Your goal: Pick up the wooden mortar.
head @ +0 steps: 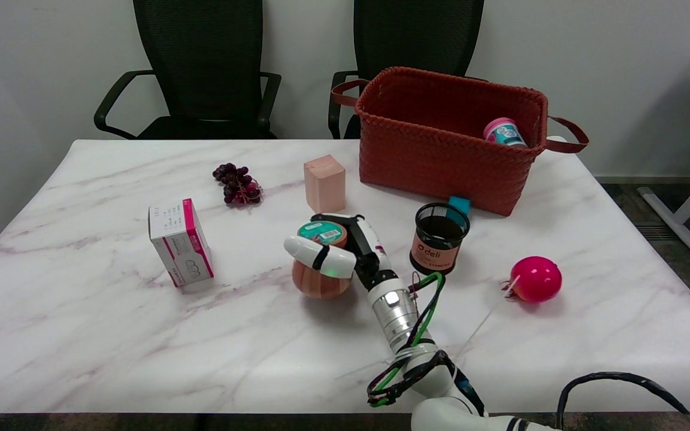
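The wooden mortar [320, 280] is a round reddish-brown ribbed vessel with a teal label on its top, standing on the marble table [81, 335] just front of centre. My right hand [345, 250] reaches in from the lower right and wraps around the mortar's upper part: a white thumb crosses its near side and the fingers curl round the far side. The mortar's base still looks to be on the tabletop, with its shadow directly beneath. The hand hides the mortar's right flank.
A black mesh pen cup [439, 237] stands close right of the hand. A pink ball [535, 279], a woven red basket [441, 149], a pink block [324, 183], dark grapes [237, 184] and a white-and-pink box [179, 242] lie around.
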Motion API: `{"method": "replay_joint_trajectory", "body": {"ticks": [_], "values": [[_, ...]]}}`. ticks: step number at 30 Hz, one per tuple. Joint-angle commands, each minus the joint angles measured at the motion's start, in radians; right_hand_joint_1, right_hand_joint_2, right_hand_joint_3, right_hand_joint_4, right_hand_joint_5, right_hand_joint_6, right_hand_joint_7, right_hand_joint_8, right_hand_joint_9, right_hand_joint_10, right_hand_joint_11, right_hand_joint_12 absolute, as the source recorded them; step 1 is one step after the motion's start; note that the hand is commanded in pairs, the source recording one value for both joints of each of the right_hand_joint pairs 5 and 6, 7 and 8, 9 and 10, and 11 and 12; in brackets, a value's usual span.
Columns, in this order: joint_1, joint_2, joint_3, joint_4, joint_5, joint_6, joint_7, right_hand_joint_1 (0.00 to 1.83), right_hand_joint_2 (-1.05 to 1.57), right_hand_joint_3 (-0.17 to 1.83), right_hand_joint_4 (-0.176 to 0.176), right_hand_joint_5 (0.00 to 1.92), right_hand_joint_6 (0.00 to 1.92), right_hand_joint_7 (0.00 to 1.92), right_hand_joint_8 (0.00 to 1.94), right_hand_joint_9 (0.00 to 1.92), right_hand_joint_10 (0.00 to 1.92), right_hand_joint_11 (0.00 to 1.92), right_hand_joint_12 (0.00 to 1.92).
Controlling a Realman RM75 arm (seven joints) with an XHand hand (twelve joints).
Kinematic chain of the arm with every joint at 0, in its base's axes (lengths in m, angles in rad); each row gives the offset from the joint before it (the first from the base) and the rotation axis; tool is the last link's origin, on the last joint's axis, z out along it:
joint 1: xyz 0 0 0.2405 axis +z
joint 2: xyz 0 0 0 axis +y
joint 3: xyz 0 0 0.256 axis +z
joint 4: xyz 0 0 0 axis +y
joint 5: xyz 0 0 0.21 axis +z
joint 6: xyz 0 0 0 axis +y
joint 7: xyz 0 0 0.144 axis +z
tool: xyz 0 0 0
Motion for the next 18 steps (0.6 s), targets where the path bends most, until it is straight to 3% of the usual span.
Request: {"method": "replay_joint_trajectory", "body": {"ticks": [1, 12, 18], "values": [[0.011, 0.023, 0.023, 0.132, -0.105, 0.040, -0.011, 1.14, 0.82, 0.43, 0.000, 1.10, 1.10, 1.50, 1.50, 1.47, 1.47, 1.42, 1.42], [0.000, 0.043, 0.095, 0.274, -0.154, -0.004, -0.188, 1.14, 0.77, 0.50, 0.000, 1.08, 1.08, 1.57, 1.57, 1.53, 1.53, 1.53, 1.53], [0.008, 0.045, 0.121, 0.293, -0.153, -0.026, -0.212, 1.12, 0.72, 0.45, 0.000, 1.31, 1.31, 1.68, 1.68, 1.62, 1.62, 1.75, 1.75]]}}
